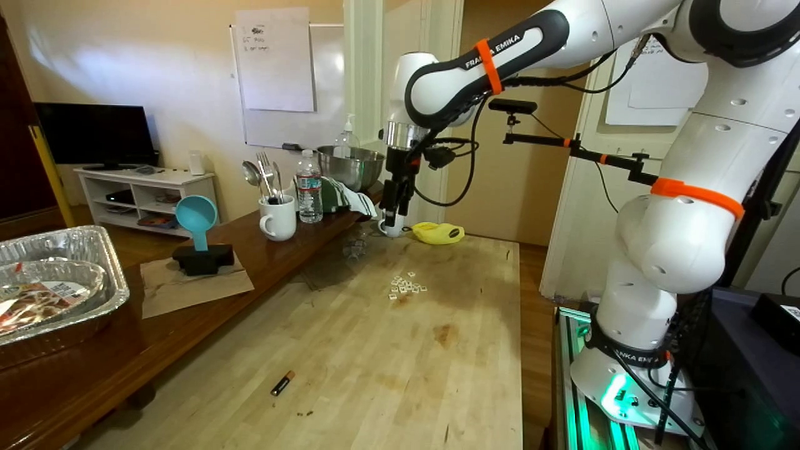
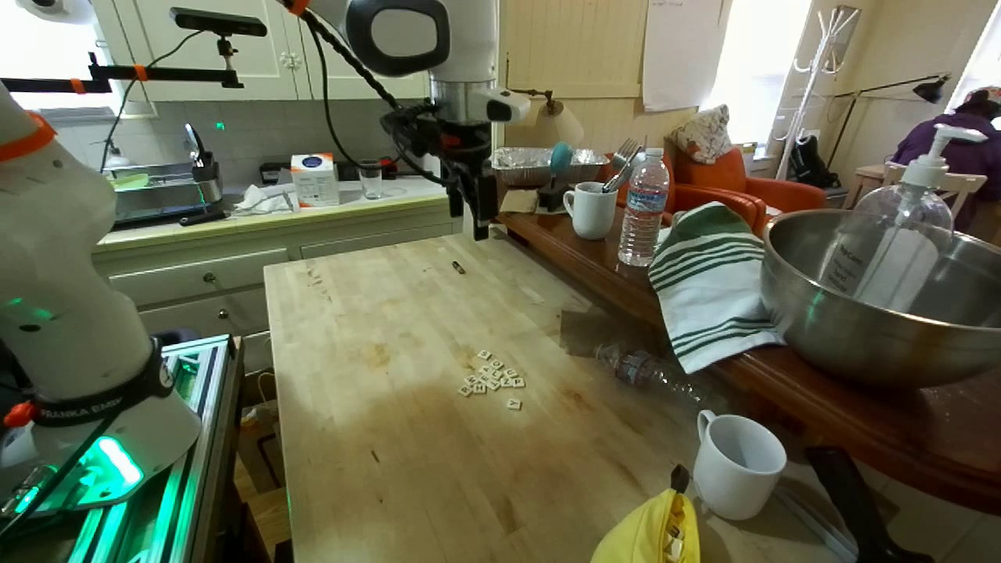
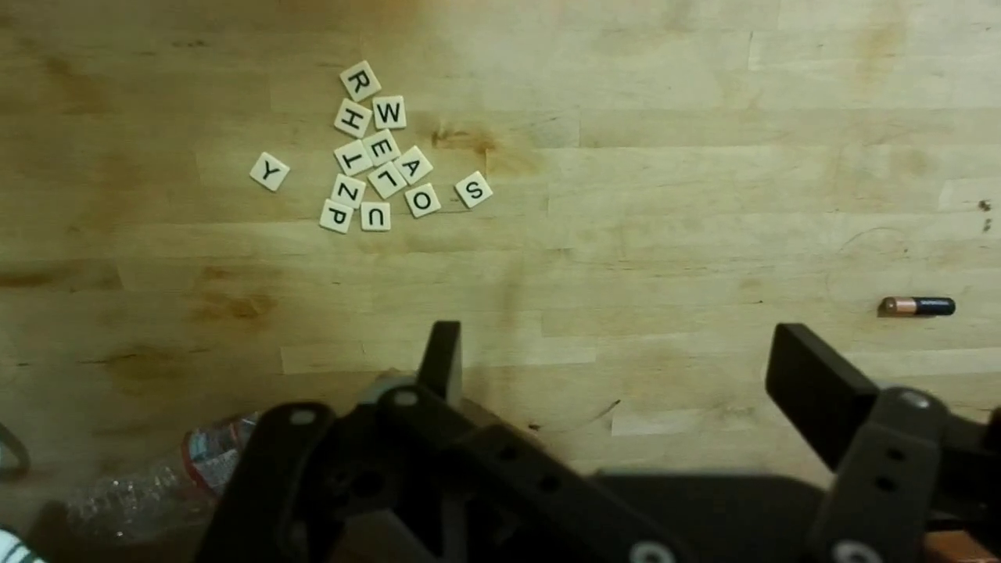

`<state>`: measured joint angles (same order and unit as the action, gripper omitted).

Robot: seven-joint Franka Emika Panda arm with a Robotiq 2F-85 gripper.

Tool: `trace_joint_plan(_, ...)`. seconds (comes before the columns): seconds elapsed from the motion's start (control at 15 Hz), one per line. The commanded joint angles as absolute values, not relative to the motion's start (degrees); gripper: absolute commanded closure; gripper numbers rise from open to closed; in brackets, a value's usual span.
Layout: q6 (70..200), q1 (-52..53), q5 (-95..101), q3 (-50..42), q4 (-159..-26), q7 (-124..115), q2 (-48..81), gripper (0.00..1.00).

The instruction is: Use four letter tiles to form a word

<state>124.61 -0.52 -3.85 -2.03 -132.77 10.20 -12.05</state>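
Several small cream letter tiles lie loosely clustered, letters up, on the wooden table, visible in both exterior views [image 1: 405,287] [image 2: 491,381]. In the wrist view, the Y tile [image 3: 270,171] lies apart at left and the S tile [image 3: 474,189] at right. Between them are the R tile [image 3: 360,80], W tile [image 3: 389,112], H tile [image 3: 353,118], E tile [image 3: 381,147], A tile [image 3: 413,165], O tile [image 3: 422,200], U tile [image 3: 375,216], P tile [image 3: 336,216] and others, some touching. My gripper [image 3: 618,328] is open and empty, high above the table, away from the tiles.
A battery [image 3: 916,306] lies on the table. A clear plastic bottle [image 3: 148,493] lies beside the raised wooden ledge [image 1: 250,253]. A white mug [image 2: 739,469] and yellow pouch [image 2: 649,532] stand at one end. The ledge holds a cutlery mug [image 1: 279,219], water bottle [image 1: 309,187] and metal bowl [image 1: 351,169].
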Motion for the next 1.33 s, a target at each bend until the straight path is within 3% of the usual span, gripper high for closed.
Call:
trace_joint_plan(0.0,131.8,0.5,-6.6,-3.4,-136.5,19.2,-9.4,0.0)
trace_joint_plan(0.4,139.1,0.8,-6.2,-2.5,-139.6,30.4,-3.2,0.0)
trace_joint_plan(1.27,139.7,0.4,-6.8,-1.9,-139.7,32.9,-0.7,0.0)
